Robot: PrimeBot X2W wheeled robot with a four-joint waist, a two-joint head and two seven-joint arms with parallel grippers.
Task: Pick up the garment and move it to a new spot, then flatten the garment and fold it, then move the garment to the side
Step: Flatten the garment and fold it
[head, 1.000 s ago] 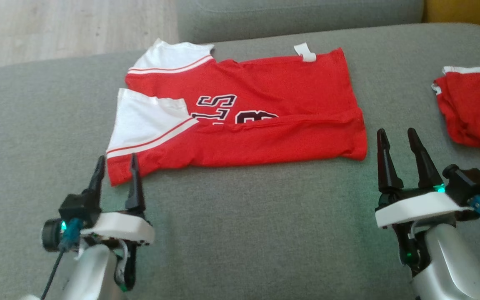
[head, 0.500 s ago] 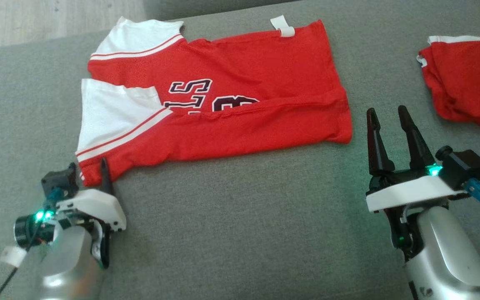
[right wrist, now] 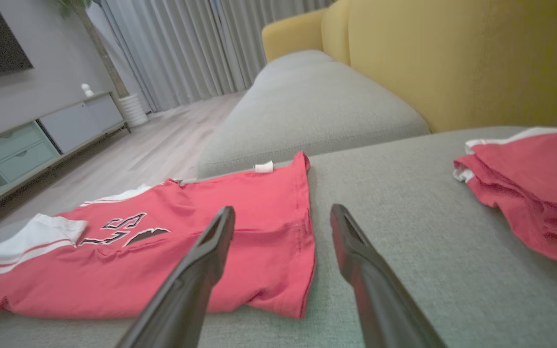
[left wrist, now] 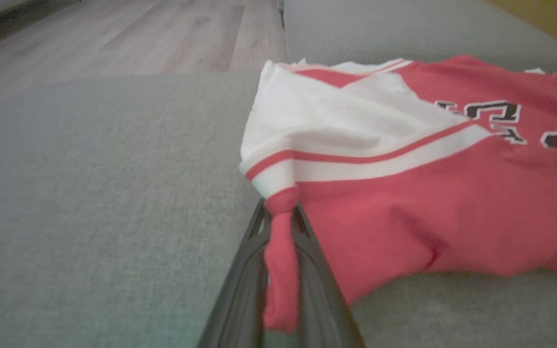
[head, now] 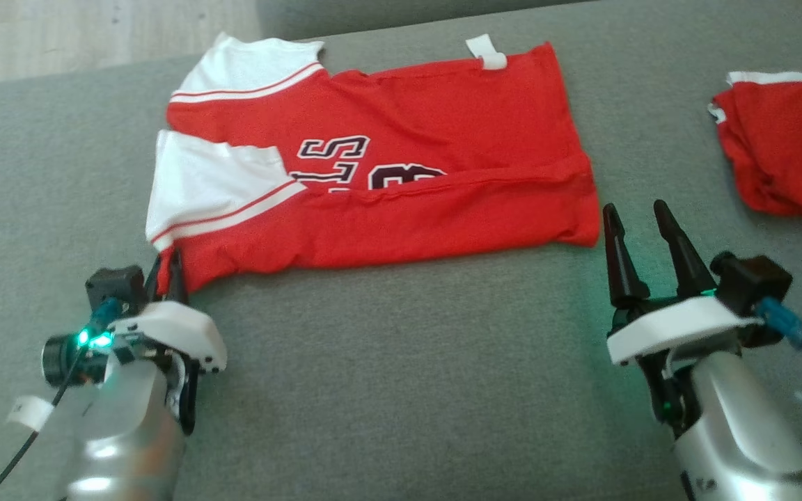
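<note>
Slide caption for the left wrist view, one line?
Left gripper pinches the near red corner of the red-and-white jersey lying on the grey sofa cushion.

- garment (head: 443,125): red cloth, matt, soft, creased along its near edge; sleeves of white cloth with red striping; lettering a dark flat print.
- tag (head: 486,54) on its far edge: white; cloth or paper, cannot tell.
- seat cushion (head: 401,362): grey woven upholstery, coarse grain, matt.
- second garment (head: 784,153), at the cushion's right edge: the same red matt cloth, rumpled.
- left gripper (head: 168,261), right gripper (head: 636,212): fingers dark, plastic-looking, smooth, dull.
- wrist shells (head: 672,323): white plastic, smooth, faint gloss.
- forearms (head: 742,431): silver, glossy.
- floor (left wrist: 138,38): pale wood planks, low sheen.
- sofa back (right wrist: 452,58): yellow cloth, matt.
</note>
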